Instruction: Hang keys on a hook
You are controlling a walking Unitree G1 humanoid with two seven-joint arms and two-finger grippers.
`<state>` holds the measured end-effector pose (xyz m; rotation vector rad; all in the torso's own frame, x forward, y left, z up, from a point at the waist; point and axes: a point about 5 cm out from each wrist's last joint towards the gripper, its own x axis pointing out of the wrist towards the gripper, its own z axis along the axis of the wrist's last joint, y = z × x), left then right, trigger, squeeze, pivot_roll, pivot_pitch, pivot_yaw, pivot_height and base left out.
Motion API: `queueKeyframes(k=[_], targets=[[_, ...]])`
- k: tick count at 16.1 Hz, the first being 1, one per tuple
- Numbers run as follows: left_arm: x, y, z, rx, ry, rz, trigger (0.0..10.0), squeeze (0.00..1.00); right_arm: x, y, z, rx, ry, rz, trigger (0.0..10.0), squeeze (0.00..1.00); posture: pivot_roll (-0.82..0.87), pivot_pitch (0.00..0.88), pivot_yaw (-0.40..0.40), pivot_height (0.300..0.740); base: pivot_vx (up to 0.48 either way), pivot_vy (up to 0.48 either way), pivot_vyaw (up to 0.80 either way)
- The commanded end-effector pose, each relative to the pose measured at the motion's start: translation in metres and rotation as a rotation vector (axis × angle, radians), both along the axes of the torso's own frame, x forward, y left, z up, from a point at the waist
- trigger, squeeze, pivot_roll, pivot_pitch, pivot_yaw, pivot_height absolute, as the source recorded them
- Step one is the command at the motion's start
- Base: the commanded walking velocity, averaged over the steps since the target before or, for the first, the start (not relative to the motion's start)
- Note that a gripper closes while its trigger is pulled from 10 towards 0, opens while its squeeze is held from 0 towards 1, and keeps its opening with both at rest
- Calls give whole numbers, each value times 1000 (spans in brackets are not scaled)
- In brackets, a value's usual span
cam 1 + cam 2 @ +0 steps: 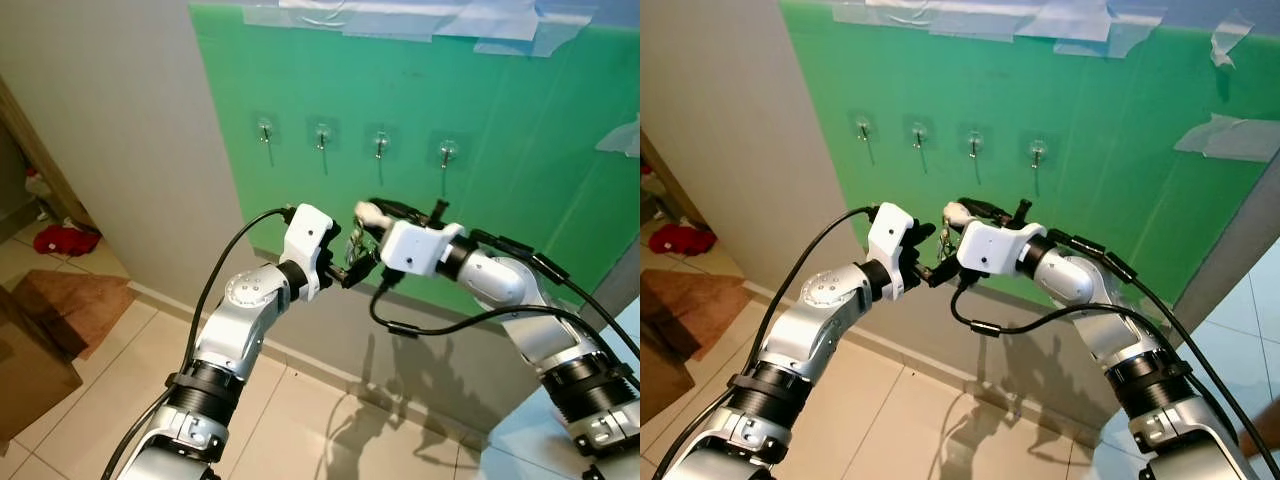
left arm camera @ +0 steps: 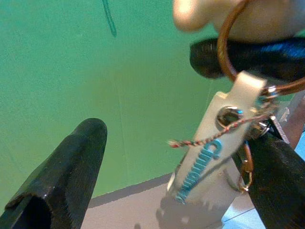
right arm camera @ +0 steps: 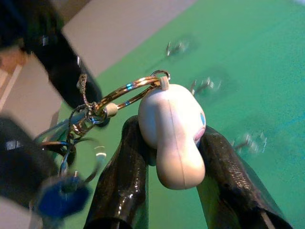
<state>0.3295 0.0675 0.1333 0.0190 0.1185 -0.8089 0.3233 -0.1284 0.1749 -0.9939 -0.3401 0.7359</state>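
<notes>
A large green board (image 1: 500,150) is fixed to a pale grey wall (image 1: 120,130), its top edge held by strips of clear tape (image 1: 400,18); four small metal hooks on clear adhesive pads (image 1: 352,135) are set in a row across the board's upper part, the hooks well apart from one another. Below the board's lower edge a grey skirting band (image 1: 330,340) is seen, and beneath it a floor of pale beige tiles (image 1: 300,420); at the floor's left edge a brown mat (image 1: 70,300) and a crumpled red cloth (image 1: 62,240) are lying near a doorway.

Both silver arms are raised in front of the board's lower half, beneath the hook row. The right gripper (image 3: 169,157) is closed on a rounded cream-white plastic charm (image 3: 174,133), which is pinched between its two black fingers (image 3: 119,176); a gold-coloured metal key ring (image 3: 126,93) is attached to the top of the charm, and from it a bunch of keys with a blue tag (image 3: 62,198) is hung. The left gripper (image 2: 176,167) is held just beside the bunch with its fingers (image 2: 66,176) spread wide; a white strap lettered in blue (image 2: 209,157) is seen between them, lying against one finger, though whether it is gripped cannot be told. The keys are held in the air between the two grippers, apart from the hooks.
</notes>
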Motion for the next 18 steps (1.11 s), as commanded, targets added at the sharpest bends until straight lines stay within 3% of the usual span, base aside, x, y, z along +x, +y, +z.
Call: queueKeyframes(k=[1,10,16,17,18], targets=[[-1,1,1,9,-11,-11,10000,0,1,-2,3,2,-17,-5,0,0,-110,0,76,740,0,0,0],[-4,7,-1,10,-8,-5,10000,0,6,-13,-9,-36,-14,-38,0,0,-109,0,75,740,0,0,0],[-7,1,-2,-3,0,-16,10000,0,7,-2,-1,16,-26,-8,0,0,-108,0,75,740,0,0,0],[-7,0,-2,-4,1,-18,7020,0,6,-1,0,20,-27,-3,0,0,-108,0,75,740,0,0,0],[-7,-1,-2,-10,4,-23,4745,0,7,-1,0,21,-27,-2,0,0,-111,0,76,740,0,0,0]])
